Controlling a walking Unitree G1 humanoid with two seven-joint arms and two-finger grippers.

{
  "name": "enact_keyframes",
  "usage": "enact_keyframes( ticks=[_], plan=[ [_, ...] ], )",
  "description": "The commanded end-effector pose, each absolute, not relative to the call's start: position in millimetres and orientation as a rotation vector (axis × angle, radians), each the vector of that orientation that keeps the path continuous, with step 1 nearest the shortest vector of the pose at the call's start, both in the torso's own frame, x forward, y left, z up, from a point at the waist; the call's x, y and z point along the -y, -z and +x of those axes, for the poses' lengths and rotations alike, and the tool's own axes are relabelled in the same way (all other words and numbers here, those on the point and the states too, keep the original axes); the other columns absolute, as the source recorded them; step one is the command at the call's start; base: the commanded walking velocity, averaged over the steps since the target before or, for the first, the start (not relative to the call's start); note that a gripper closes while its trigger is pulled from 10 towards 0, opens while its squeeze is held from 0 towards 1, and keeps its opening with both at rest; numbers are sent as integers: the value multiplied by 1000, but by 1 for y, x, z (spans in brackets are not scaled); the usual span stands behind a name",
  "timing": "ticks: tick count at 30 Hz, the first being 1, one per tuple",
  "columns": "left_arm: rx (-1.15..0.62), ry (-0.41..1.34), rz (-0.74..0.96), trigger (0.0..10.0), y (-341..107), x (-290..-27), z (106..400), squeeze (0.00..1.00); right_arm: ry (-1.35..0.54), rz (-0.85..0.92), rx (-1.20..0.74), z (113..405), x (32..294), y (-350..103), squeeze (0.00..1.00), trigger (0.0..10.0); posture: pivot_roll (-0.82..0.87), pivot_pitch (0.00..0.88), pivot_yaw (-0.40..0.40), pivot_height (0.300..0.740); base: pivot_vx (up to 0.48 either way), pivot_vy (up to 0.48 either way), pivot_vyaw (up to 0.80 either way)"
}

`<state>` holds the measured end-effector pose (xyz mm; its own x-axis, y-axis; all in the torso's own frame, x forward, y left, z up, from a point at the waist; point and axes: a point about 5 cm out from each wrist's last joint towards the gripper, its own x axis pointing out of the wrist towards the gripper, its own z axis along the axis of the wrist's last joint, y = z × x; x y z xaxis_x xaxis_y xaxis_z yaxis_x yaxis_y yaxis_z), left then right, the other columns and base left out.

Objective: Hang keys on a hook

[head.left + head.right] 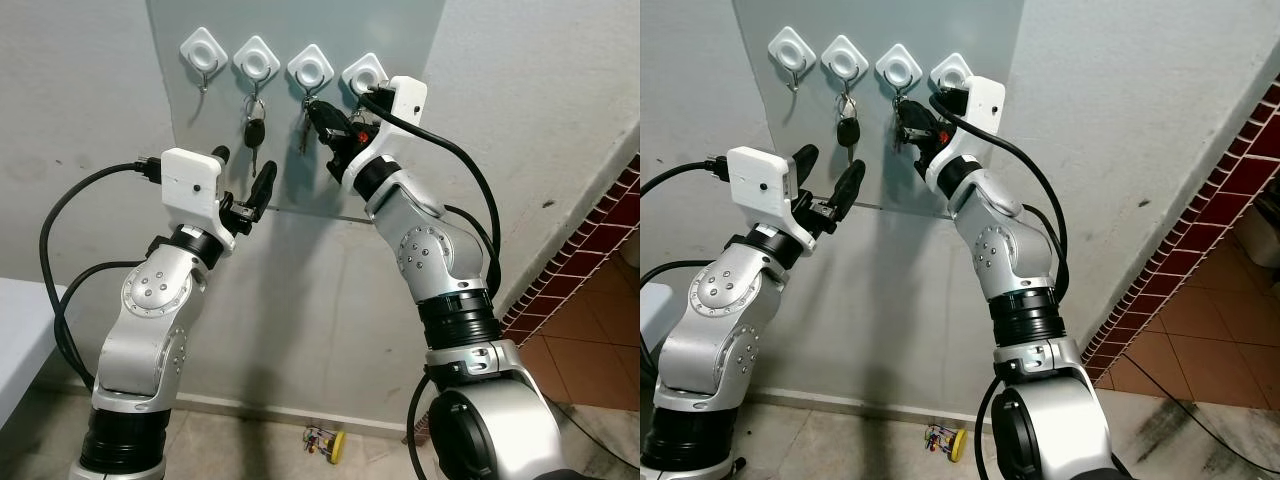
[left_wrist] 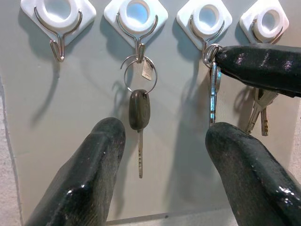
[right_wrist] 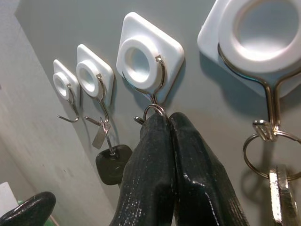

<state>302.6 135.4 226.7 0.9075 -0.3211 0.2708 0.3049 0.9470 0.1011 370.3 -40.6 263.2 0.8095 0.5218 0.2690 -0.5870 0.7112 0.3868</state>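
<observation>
Keys (image 2: 214,89) sit pinched in your right gripper (image 3: 165,123), their ring just looped over the hook (image 3: 155,89) at its fingertips, so next ease those fingers apart while your left gripper (image 1: 243,185) waits open below.

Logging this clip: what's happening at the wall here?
The right gripper is shut on a key ring, slipping it onto the third hook of four on a grey panel. The second and fourth hooks already hold keys; the first is bare. The left gripper hovers open below.
</observation>
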Motion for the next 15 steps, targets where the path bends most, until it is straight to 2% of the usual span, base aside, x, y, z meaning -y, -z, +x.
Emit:
enact_keyframes(
  ticks=[1,15],
  plan=[
    [310,330,63,10000,-233,-133,301,0,-614,474,155,371,41,-271,0,10000,-53,0,-94,740,0,0,0],
    [314,320,56,10000,-235,-135,302,0,-559,413,121,372,43,-263,0,10000,-53,0,-96,740,0,0,0]
  ],
)
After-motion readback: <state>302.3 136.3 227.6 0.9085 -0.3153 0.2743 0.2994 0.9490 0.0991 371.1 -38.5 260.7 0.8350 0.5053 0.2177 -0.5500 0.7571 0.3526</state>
